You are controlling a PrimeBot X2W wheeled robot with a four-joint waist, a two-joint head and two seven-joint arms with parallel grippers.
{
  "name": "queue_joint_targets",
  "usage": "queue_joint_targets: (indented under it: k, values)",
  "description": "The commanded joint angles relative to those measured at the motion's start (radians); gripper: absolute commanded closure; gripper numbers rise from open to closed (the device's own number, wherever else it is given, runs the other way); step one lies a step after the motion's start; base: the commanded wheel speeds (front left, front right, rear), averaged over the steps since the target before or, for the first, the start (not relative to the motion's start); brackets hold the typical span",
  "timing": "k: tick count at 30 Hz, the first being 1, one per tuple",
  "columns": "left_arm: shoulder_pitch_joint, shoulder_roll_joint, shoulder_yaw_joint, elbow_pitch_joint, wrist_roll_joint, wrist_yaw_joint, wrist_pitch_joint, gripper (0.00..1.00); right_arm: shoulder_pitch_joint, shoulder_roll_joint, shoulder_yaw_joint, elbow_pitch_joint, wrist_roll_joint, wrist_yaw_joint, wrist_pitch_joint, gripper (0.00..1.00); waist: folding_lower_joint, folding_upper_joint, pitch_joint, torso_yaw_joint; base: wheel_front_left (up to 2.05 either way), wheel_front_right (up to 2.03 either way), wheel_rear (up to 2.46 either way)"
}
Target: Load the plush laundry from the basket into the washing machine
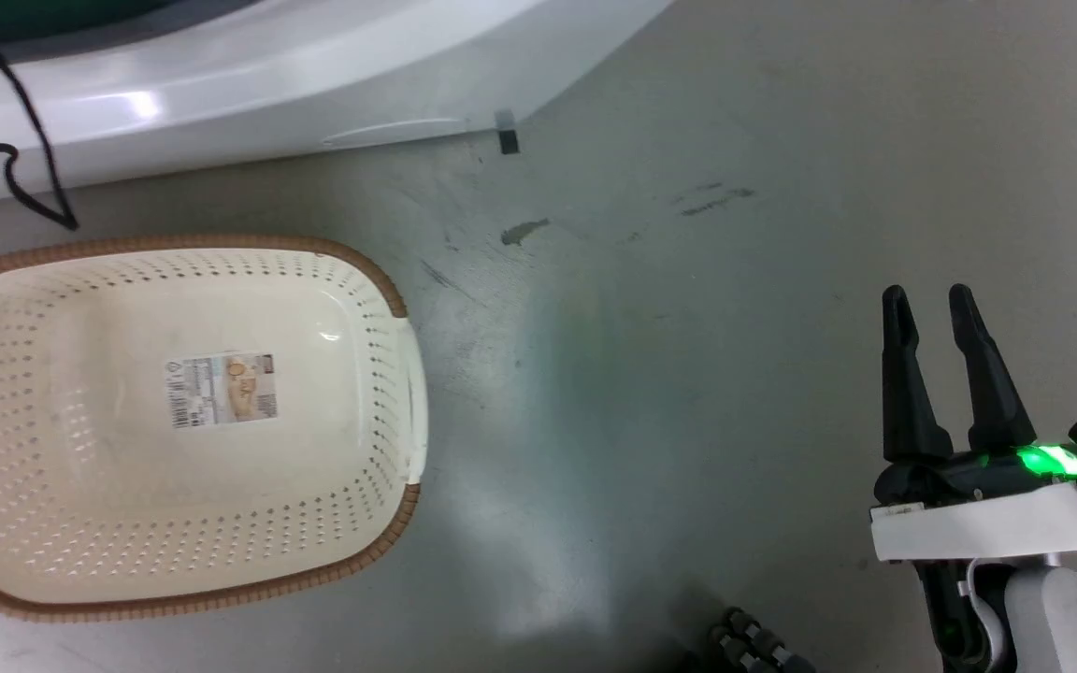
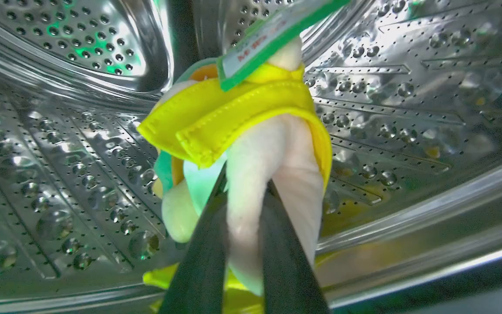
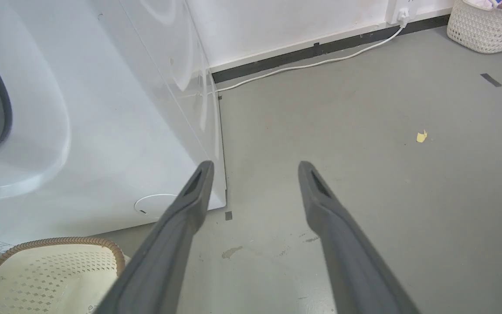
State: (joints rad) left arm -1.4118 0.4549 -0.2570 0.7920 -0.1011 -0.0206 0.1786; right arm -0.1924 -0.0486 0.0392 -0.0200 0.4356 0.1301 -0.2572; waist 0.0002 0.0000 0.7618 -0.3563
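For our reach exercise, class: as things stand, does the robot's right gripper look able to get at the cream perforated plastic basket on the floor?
Probably yes. The right gripper hangs open over the grey floor, and nothing stands between it and the cream perforated plastic basket.

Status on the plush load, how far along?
Done: the basket holds nothing but its printed label. In hand: the left gripper is shut on the plush laundry, inside the washing machine drum. Left: release it and pull the arm out. The right gripper is open over the floor.
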Motion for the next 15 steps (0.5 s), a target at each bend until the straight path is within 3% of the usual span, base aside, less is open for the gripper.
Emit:
queue_joint_targets:
  k: [1,9,10,11,15]
  values:
    - [-0.018,0.006,-0.011,0.017,0.012,-0.003,0.004,1.0,-0.014,-0.002,0.002,0.002,0.007,0.001,-0.005,0.0,-0.0002,0.0,0.011,-0.012,0.0,0.0,0.0]
    - [-0.072,0.004,-0.049,0.156,0.033,-0.012,0.003,1.0,-0.014,-0.002,0.014,0.009,0.012,0.001,-0.005,0.0,-0.0002,0.0,0.011,-0.003,0.0,0.0,0.0]
    - [-0.071,0.001,-0.053,0.168,0.033,-0.014,-0.006,0.53,-0.015,-0.002,0.012,0.009,0.009,0.001,-0.005,0.0,-0.0002,0.0,0.006,0.001,0.0,0.0,0.0]
    - [-0.07,-0.002,-0.057,0.179,0.033,-0.015,-0.017,0.0,-0.015,-0.002,0.01,0.008,0.005,0.001,-0.005,0.0,-0.0002,0.0,0.0,0.006,0.0,0.0,0.0]
    - [-0.05,-0.025,-0.064,0.219,0.021,-0.02,-0.068,0.0,-0.013,-0.002,-0.007,0.005,-0.019,0.001,-0.005,0.0,-0.0002,0.0,-0.04,0.03,0.0,0.0,0.0]
